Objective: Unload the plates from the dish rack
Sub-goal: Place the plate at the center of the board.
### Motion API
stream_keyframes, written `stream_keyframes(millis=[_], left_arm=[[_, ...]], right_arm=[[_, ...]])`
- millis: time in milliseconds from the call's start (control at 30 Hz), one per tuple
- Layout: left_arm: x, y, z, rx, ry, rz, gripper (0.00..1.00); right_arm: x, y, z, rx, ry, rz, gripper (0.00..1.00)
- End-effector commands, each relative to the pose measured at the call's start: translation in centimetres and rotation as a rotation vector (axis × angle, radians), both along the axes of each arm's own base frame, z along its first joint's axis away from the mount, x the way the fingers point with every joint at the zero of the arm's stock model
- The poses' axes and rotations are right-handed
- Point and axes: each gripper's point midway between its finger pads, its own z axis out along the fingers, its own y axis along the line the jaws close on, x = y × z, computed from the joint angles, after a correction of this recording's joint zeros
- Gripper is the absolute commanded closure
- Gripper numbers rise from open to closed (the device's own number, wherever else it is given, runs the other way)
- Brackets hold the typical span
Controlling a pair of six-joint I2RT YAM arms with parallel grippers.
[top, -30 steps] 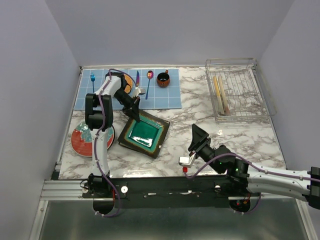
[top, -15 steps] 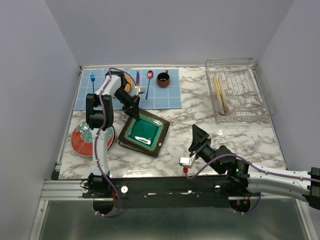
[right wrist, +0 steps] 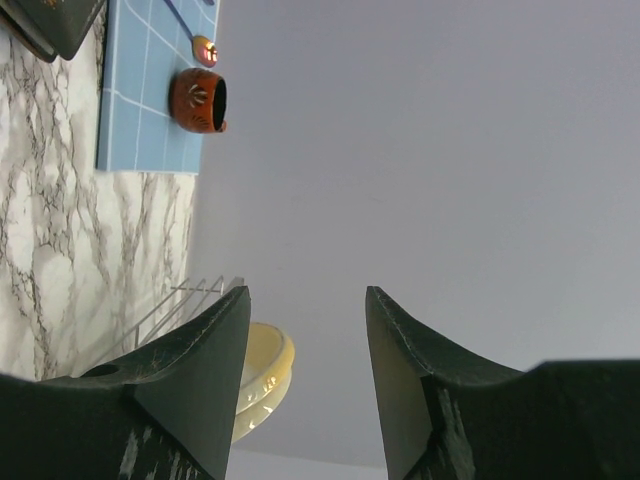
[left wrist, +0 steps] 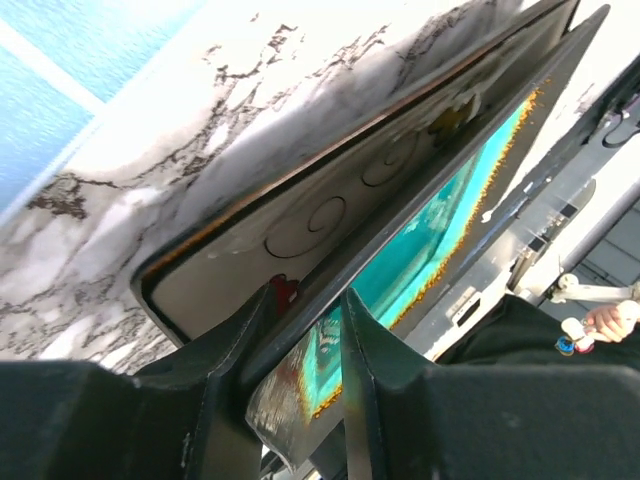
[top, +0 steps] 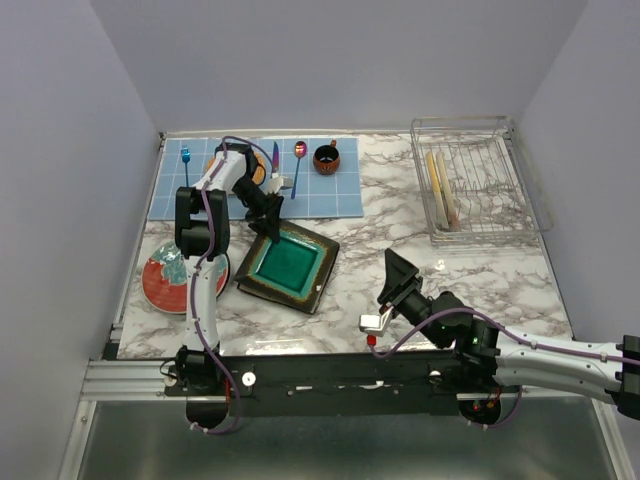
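Marble table (top: 400, 190), boxed in by plain grey walls, carries everything. Dish rack (top: 500, 135) at far right is not yet emptied: two cream plates (top: 440, 190) are kept upright by its dividers. Square teal plate (top: 290, 268) is laid flat left of centre, judged unloaded. Its rim is straddled by left gripper (left wrist: 305, 295); clamped or loosened cannot be told. Right gripper (right wrist: 305, 292) is held parted, empty.
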Motion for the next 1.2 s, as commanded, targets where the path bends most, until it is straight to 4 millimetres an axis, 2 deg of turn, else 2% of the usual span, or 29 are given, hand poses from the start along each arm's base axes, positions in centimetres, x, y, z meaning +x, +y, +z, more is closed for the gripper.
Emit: stream_keyframes(millis=[0, 400, 467, 500, 767, 1167], left_arm=[[5.2, 3.1, -3.9, 0.16, -0.276, -0.099, 0.63], [5.6, 3.6, -3.5, 0.205, -0.31, -0.082, 0.59], [5.8, 3.6, -3.2, 0.207, -0.325, -0.078, 0.5], [5.7, 3.6, -3.1, 0.216, -0.328, -0.083, 0.5], [5.4, 3.7, -3.0, 0.248, -0.359, -0.088, 0.49], [4.2, 4.7, -4.1, 0.302, -0.358, -0.096, 0.49]], right_arm=[[-0.2, 0.2, 0.5, 0.018, -0.015, 0.019, 0.42], [-0.3, 0.3, 0.5, 0.013, -0.017, 0.025, 0.43], [-0.3, 0.3, 0.5, 0.012, -0.018, 0.027, 0.43], [-0.3, 0.4, 0.6, 0.013, -0.018, 0.028, 0.43], [-0.3, 0.3, 0.4, 0.009, -0.018, 0.028, 0.43], [-0.3, 0.3, 0.3, 0.006, -0.023, 0.03, 0.43]])
